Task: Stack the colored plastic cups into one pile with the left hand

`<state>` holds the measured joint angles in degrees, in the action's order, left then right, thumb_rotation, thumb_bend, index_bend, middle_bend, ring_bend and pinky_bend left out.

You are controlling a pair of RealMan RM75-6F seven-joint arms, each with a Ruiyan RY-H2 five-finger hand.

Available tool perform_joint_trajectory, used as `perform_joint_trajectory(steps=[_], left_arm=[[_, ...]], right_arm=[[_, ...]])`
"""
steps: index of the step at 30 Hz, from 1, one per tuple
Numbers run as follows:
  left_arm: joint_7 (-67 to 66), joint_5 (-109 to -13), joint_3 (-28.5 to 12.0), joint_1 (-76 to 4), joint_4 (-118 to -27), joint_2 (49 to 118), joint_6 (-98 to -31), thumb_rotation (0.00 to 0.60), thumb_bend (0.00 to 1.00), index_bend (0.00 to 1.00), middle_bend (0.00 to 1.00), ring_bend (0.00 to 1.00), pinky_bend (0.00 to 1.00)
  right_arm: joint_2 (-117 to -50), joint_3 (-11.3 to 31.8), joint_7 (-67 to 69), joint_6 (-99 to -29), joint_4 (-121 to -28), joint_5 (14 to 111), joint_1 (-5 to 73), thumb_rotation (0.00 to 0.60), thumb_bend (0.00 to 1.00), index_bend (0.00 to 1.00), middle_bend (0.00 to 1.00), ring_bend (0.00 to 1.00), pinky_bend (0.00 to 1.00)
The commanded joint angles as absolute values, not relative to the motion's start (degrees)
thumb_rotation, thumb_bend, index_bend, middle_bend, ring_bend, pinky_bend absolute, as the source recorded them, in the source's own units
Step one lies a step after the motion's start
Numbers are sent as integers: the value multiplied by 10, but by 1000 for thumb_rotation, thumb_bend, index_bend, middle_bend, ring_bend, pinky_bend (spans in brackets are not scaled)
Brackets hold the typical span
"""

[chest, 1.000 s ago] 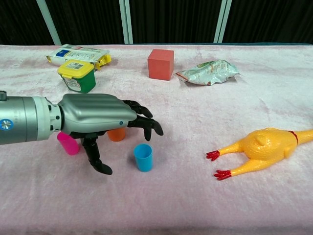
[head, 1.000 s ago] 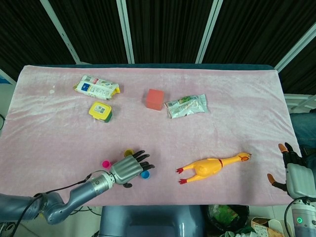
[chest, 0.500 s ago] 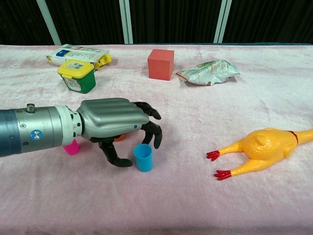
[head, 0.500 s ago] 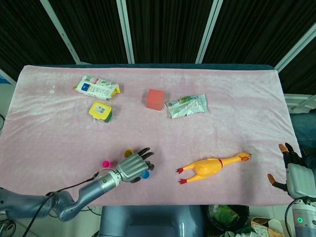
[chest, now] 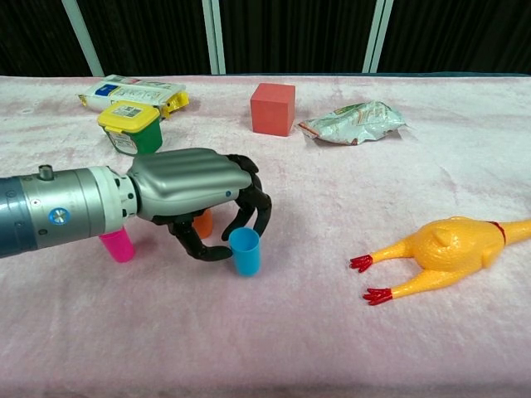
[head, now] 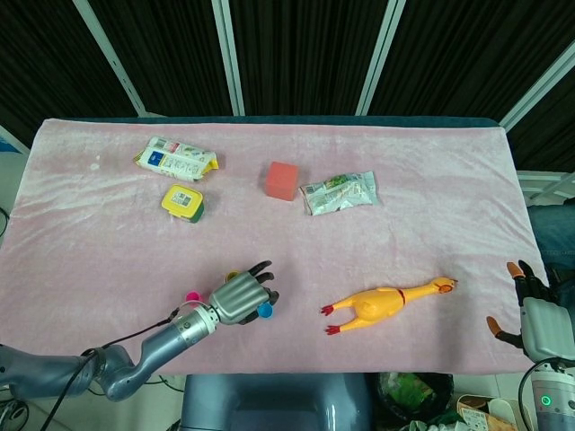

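Note:
In the chest view my left hand (chest: 195, 203) curls around the blue cup (chest: 246, 251), thumb at its left side and fingers over its rim. The cup looks slightly tilted and raised off the pink cloth. An orange cup (chest: 202, 222) stands behind the hand, mostly hidden by the fingers. A pink cup (chest: 116, 245) stands to the left, under the wrist. From the head view, the left hand (head: 238, 296) covers only a small part of the blue cup (head: 265, 311), with the pink cup (head: 191, 296) and orange cup (head: 232, 276) beside it. My right hand (head: 530, 310) rests off the table's right front corner, holding nothing.
A yellow rubber chicken (chest: 448, 249) lies to the right of the cups. At the back are a red cube (chest: 273, 109), a crumpled foil bag (chest: 353, 122), a green tub with a yellow lid (chest: 130, 128) and a flat carton (chest: 133, 91).
My left hand moved to the blue cup and closed its thumb and fingers on it. The cup has shifted slightly upward. The right hand has not moved.

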<state>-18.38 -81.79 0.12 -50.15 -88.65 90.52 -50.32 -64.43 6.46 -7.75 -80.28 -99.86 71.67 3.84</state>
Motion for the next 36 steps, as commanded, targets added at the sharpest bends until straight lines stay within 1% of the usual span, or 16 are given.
perform_joint_trajectory(steps=[1, 6, 9, 17, 23, 30, 36], left_arm=[[-170, -829, -12, -496, -910, 882, -526, 600, 416, 544, 588, 191, 82], [-155, -846, -32, -487, -932, 847, -567, 600, 403, 540, 586, 191, 81], [-140, -842, -38, -480, -936, 825, -577, 600, 400, 534, 584, 191, 76], [-102, -819, -31, -467, -933, 775, -553, 600, 383, 514, 570, 191, 60], [-78, -812, -25, -463, -911, 774, -539, 600, 381, 509, 566, 191, 60], [-49, -823, -20, -467, -881, 791, -522, 600, 380, 506, 561, 191, 59], [-50, -830, -21, -472, -872, 803, -512, 600, 366, 495, 546, 191, 59]], right_arm=[[-644, 65, -78, -803, -998, 716, 38, 600, 188, 0, 19, 114, 165], [-645, 65, -79, -802, -999, 715, 39, 600, 187, 0, 19, 115, 165], [-645, 64, -80, -803, -999, 716, 39, 600, 188, 0, 19, 115, 165], [-646, 64, -82, -803, -999, 716, 39, 600, 188, 0, 19, 115, 165], [-646, 64, -83, -802, -999, 715, 40, 600, 188, 0, 19, 115, 165], [-646, 65, -82, -803, -999, 714, 39, 600, 188, 0, 18, 115, 165], [-645, 65, -82, -802, -998, 713, 40, 600, 187, 0, 18, 115, 165]])
